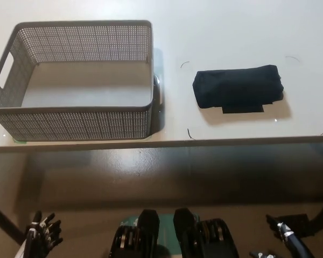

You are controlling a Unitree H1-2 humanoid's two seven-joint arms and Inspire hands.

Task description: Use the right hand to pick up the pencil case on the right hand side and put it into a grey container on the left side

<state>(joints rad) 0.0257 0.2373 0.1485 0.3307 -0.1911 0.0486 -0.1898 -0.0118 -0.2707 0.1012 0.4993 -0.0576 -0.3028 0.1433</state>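
The black case [238, 88] lies flat on the bench [215, 32], right of the empty grey basket [75, 124], well apart from it. Thin marks around the case look like its set spot. Both hands hang low, below the bench edge: left hand [42, 232] with fingers spread, holding nothing; right hand [282, 231] I cannot tell. No writing shows.

Looked for anything to read and came up dry: no text, label or brand I could make out on the case [238, 87] or basket [75, 124].
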